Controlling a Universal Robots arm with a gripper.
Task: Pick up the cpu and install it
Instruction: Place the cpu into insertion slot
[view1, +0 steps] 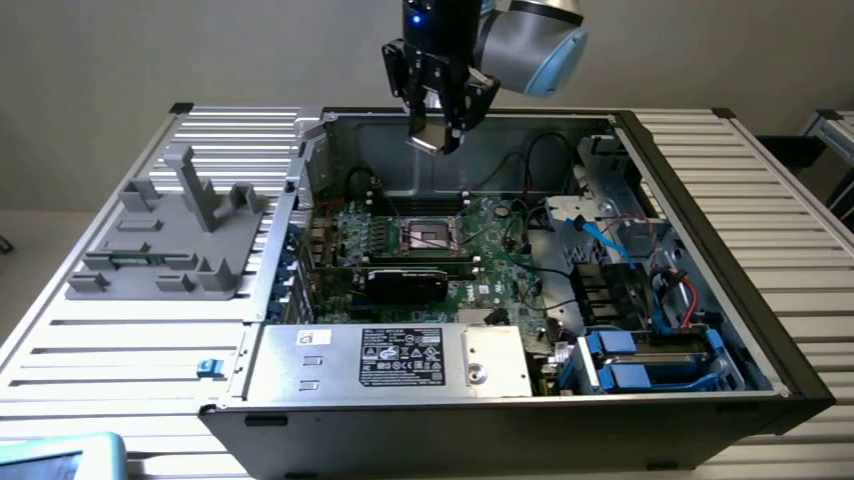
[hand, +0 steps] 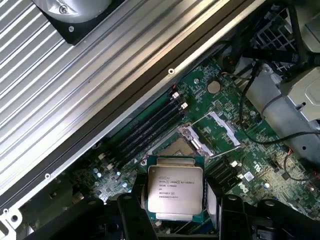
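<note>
Gripped by its opposite edges, the small flat square cpu (hand: 175, 192) with shiny silver-grey metal top sits in the black hand (hand: 175, 216), partly spread and clenched on it, high over the green motherboard (hand: 240, 165), well apart from the dark square socket (hand: 176, 148) (frame lifted). Likely risks: slipping from that edge grip, or skewed seating bending pins.
</note>
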